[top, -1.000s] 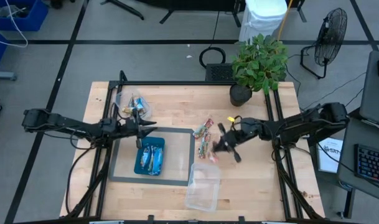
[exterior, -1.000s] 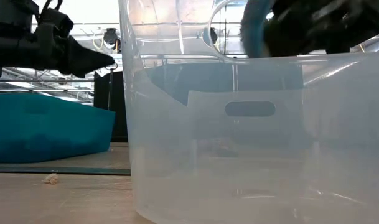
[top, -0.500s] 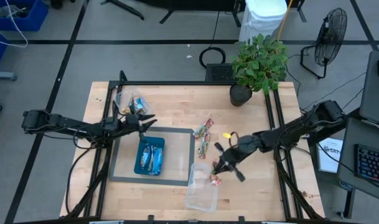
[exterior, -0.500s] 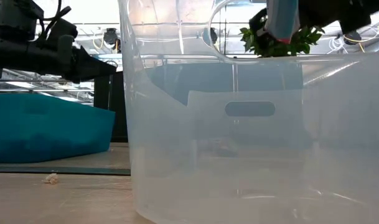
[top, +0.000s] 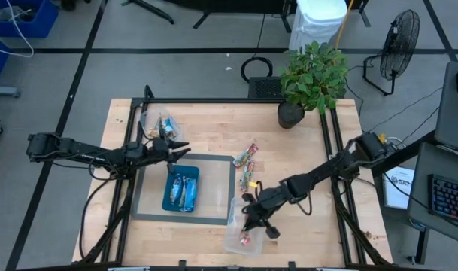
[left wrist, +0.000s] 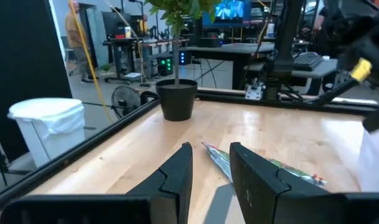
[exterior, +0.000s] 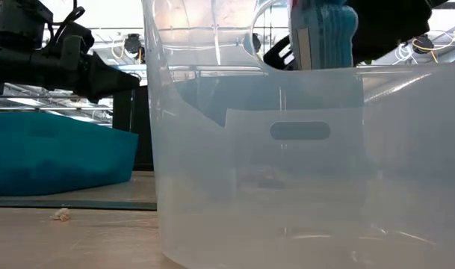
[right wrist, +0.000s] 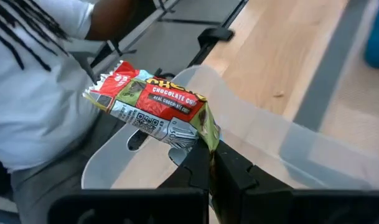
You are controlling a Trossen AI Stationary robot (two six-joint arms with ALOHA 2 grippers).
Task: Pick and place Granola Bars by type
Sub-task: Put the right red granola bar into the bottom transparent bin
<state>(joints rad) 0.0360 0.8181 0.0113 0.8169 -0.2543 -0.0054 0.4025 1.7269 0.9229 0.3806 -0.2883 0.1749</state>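
My right gripper [top: 250, 223] hovers over the clear tub [top: 244, 227] at the table's near edge, shut on a red-green bar [right wrist: 155, 107]. In the low view the tub's wall [exterior: 302, 164] fills the front, with my right gripper [exterior: 324, 33] above its rim. Two more multicoloured bars [top: 247, 156] [top: 249, 179] lie flat on the wood. Blue bars [top: 182, 190] lie in the teal tray [top: 168, 202]. My left gripper [top: 180, 148] waits open above the tray's far edge; it also shows in the left wrist view [left wrist: 211, 171]. My right gripper pinches the red-green bar by one end [right wrist: 208, 134] between its two fingers [right wrist: 236, 168]. The rest of the bar sticks out beyond the fingertips, lifted clear above the tub's open top [right wrist: 177, 155].
A second clear tub with bars [top: 159, 126] sits at the far left corner. A potted plant [top: 311, 79] stands at the far right. The tray rests on a grey mat [top: 213, 188]. A person in a white shirt [right wrist: 40, 93] stands beyond the near edge.
My right gripper has carried the red-green bar from beside the loose bars at the table's middle toward the near edge and somewhat left. It now stands over the clear tub, still shut on the bar.
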